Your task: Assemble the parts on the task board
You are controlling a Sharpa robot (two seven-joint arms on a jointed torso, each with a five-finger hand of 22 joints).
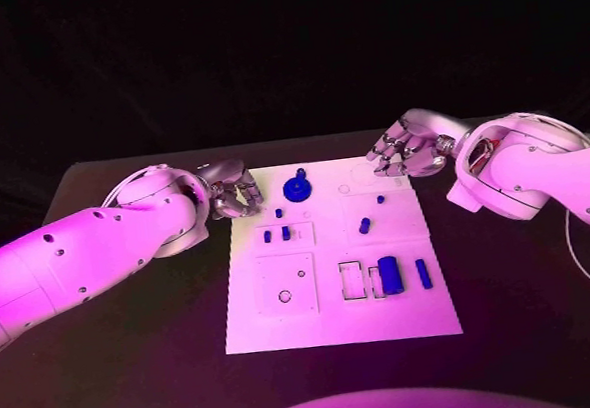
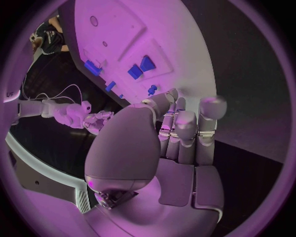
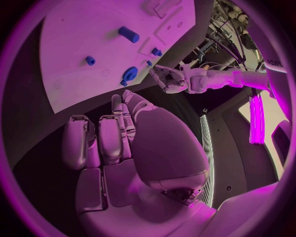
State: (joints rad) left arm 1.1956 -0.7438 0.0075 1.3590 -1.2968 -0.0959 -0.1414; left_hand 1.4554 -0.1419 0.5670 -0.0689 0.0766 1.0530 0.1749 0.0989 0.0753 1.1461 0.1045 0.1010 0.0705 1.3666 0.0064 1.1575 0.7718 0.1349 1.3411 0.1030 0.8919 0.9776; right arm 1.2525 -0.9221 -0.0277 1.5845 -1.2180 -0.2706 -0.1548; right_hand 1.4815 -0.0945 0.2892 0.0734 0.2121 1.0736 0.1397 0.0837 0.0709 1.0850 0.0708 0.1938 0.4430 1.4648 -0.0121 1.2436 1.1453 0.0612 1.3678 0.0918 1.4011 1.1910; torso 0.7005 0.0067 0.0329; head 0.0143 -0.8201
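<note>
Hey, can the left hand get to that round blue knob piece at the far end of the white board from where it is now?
Probably yes. The left hand holds nothing and hovers at the task board's far left corner, beside the round blue part, with nothing between them.

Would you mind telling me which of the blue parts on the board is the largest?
The round blue part with a knob at the board's far edge, between the two hands; a fat cylinder is about as big, and the others are small pegs or slim bars.

Black table under the white plate, thin pale cable lying near its right edge
</note>
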